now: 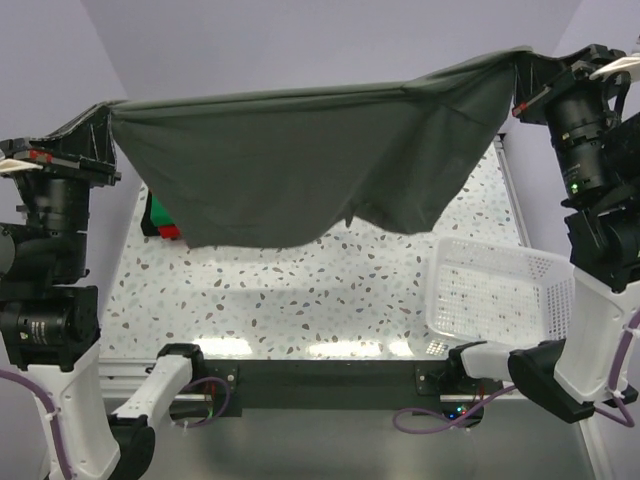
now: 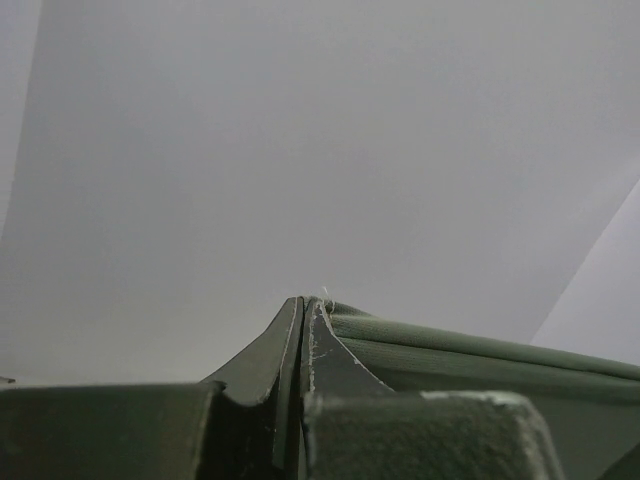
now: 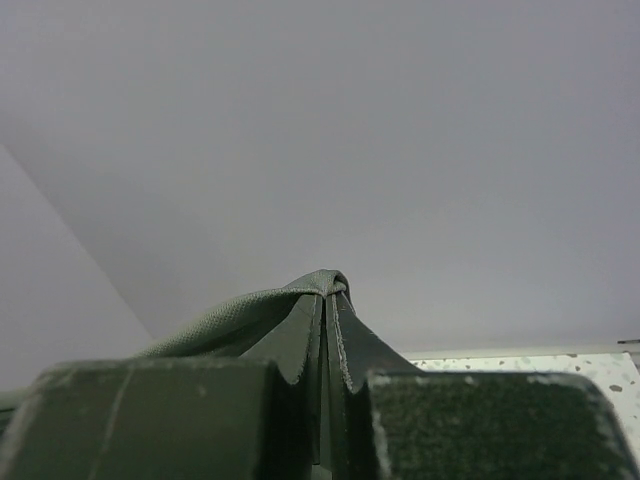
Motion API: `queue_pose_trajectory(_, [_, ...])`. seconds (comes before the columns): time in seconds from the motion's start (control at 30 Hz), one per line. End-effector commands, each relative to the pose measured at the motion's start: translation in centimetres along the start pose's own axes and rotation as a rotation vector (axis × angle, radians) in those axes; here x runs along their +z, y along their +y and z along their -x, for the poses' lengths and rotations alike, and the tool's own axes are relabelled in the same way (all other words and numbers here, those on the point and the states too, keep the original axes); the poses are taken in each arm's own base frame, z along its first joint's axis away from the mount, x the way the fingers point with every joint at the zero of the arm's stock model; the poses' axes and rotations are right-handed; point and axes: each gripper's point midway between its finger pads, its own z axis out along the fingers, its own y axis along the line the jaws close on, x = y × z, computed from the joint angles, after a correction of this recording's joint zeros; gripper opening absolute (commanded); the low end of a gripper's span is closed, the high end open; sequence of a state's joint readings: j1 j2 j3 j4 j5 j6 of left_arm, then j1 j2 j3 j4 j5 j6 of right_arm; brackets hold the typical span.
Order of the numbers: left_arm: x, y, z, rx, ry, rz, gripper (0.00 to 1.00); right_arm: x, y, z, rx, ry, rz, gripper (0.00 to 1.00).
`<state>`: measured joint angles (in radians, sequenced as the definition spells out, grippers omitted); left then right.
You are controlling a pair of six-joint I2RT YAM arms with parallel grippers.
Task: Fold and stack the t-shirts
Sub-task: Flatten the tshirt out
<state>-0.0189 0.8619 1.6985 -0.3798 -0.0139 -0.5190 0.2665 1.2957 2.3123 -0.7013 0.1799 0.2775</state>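
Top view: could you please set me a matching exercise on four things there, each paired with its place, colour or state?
Things:
1. grey shirt
2. basket
3. green shirt
4. table

Places, colours, states:
A. speckled white
B. far left, mostly hidden behind hanging cloth
C. white mesh, near right
D. spread in the air, pinched by the left gripper and the right gripper

Pairs: 1-D, 2-C, 3-B, 4-A
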Motion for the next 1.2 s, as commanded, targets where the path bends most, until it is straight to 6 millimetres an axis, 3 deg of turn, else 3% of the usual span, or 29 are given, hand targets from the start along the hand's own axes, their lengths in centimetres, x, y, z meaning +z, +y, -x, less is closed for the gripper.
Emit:
queue_pose_trajectory(0.0, [1.2, 2.4, -2.0, 0.049, 0.055, 0.091, 0.00, 0.8, 0.9, 0.8, 0.031, -0.032, 0.035, 0.00])
queue_pose_trajectory(0.1, [2.6, 3.9, -5.2, 0.062, 0.132, 0.114, 0.00, 2.7, 0.6, -2.3, 0.041, 0.042, 0.022, 0.00])
queue_pose_trajectory(0.13, [3.4, 4.9, -7.4, 0.067, 0.181, 0.132, 0.00, 3.8, 0.5, -3.8, 0.040, 0.077, 0.017, 0.00])
queue_pose_trajectory(0.2, [4.4, 5.9, -9.8, 0.081, 0.228, 0.134, 0.00, 5.4, -0.1, -6.9, 0.033, 0.141, -0.002, 0.00])
queue_pose_trajectory(0.23, [5.0, 7.4, -13.0, 0.088, 0.294, 0.155, 0.00, 6.1, -0.3, -8.1, 0.027, 0.164, -0.009, 0.00])
queue_pose_trajectory(0.27, [5.6, 7.8, -14.2, 0.096, 0.308, 0.144, 0.00, 7.7, -0.9, -11.3, 0.015, 0.229, -0.031, 0.00])
queue_pose_trajectory(0.3, [6.1, 8.7, -15.9, 0.101, 0.337, 0.155, 0.00, 8.6, -1.4, -12.6, 0.003, 0.245, -0.044, 0.00])
queue_pose_trajectory(0.33, [6.7, 10.3, -19.7, 0.100, 0.419, 0.166, 0.00, 9.5, -1.9, -14.2, -0.009, 0.273, -0.062, 0.00])
queue_pose_trajectory(0.37, [7.4, 10.3, -21.2, 0.093, 0.439, 0.134, 0.00, 11.1, -2.9, -18.1, -0.027, 0.343, -0.092, 0.00])
queue_pose_trajectory(0.4, [7.8, 10.8, -23.2, 0.086, 0.477, 0.127, 0.00, 12.1, -3.5, -19.8, -0.043, 0.368, -0.104, 0.00])
queue_pose_trajectory(0.43, [8.4, 12.5, -27.0, 0.080, 0.556, 0.141, 0.00, 13.1, -4.1, -21.8, -0.054, 0.399, -0.122, 0.00])
queue_pose_trajectory(0.47, [9.0, 12.6, -28.5, 0.069, 0.579, 0.113, 0.00, 13.9, -5.0, -23.6, -0.063, 0.427, -0.140, 0.00])
queue_pose_trajectory(0.5, [9.3, 13.4, -30.2, 0.065, 0.610, 0.128, 0.00, 15.5, -6.1, -27.4, -0.071, 0.486, -0.166, 0.00])
queue_pose_trajectory(0.53, [9.8, 15.2, -33.0, 0.066, 0.663, 0.167, 0.00, 16.3, -6.7, -29.1, -0.074, 0.509, -0.175, 0.00])
queue_pose_trajectory(0.57, [10.4, 15.8, -34.1, 0.072, 0.667, 0.178, 0.16, 17.0, -7.5, -30.4, -0.075, 0.524, -0.190, 0.00])
queue_pose_trajectory(0.6, [10.7, 16.6, -35.2, 0.075, 0.683, 0.192, 0.29, 18.1, -8.9, -35.1, -0.085, 0.596, -0.219, 0.00])
queue_pose_trajectory(0.63, [11.5, 16.9, -35.7, 0.078, 0.684, 0.197, 0.43, 18.6, -9.7, -37.1, -0.091, 0.630, -0.236, 0.00])
queue_pose_trajectory(0.67, [11.6, 18.2, -38.5, 0.074, 0.742, 0.211, 0.68, 19.6, -10.5, -38.2, -0.092, 0.644, -0.247, 0.11])
queue_pose_trajectory(0.7, [11.9, 18.6, -39.4, 0.068, 0.765, 0.214, 0.74, 19.3, -11.2, -40.6, -0.101, 0.713, -0.256, 0.42])
queue_pose_trajectory(0.73, [12.3, 19.1, -40.8, 0.064, 0.795, 0.220, 0.76, 19.3, -12.7, -45.4, -0.109, 0.810, -0.272, 0.60])
queue_pose_trajectory(0.77, [12.3, 18.9, -41.4, 0.048, 0.812, 0.205, 0.76, 20.1, -12.4, -45.2, -0.108, 0.804, -0.265, 0.70])
queue_pose_trajectory(0.8, [12.2, 18.7, -41.8, 0.032, 0.828, 0.199, 0.77, 19.4, -12.8, -47.4, -0.111, 0.871, -0.256, 0.84])
queue_pose_trajectory(0.83, [12.1, 18.6, -41.7, 0.032, 0.828, 0.197, 0.77, 19.5, -12.6, -47.4, -0.109, 0.871, -0.243, 0.88])
queue_pose_trajectory(0.87, [11.7, 18.4, -41.6, 0.034, 0.837, 0.195, 0.79, 18.6, -12.8, -48.4, -0.110, 0.904, -0.240, 0.90])
queue_pose_trajectory(0.93, [10.6, 17.6, -40.7, 0.034, 0.836, 0.189, 0.80, 18.4, -12.0, -48.2, -0.094, 0.885, -0.195, 0.94])
queue_pose_trajectory(1.0, [8.9, 17.3, -40.3, 0.024, 0.855, 0.204, 0.81, 16.5, -11.6, -47.6, -0.088, 0.900, -0.176, 0.95])
queue_pose_trajectory(1.1, [4.7, 16.9, -40.3, -0.009, 0.906, 0.249, 0.82, 13.5, -10.5, -47.5, -0.069, 0.955, -0.137, 0.95])
queue_pose_trajectory(1.13, [2.2, 16.9, -40.8, -0.017, 0.937, 0.269, 0.82, 12.6, -10.0, -47.5, -0.063, 0.973, -0.120, 0.94])
queue_pose_trajectory(1.17, [1.1, 16.7, -41.2, -0.032, 0.949, 0.288, 0.82, 10.6, -9.7, -48.8, -0.067, 1.027, -0.116, 0.94])
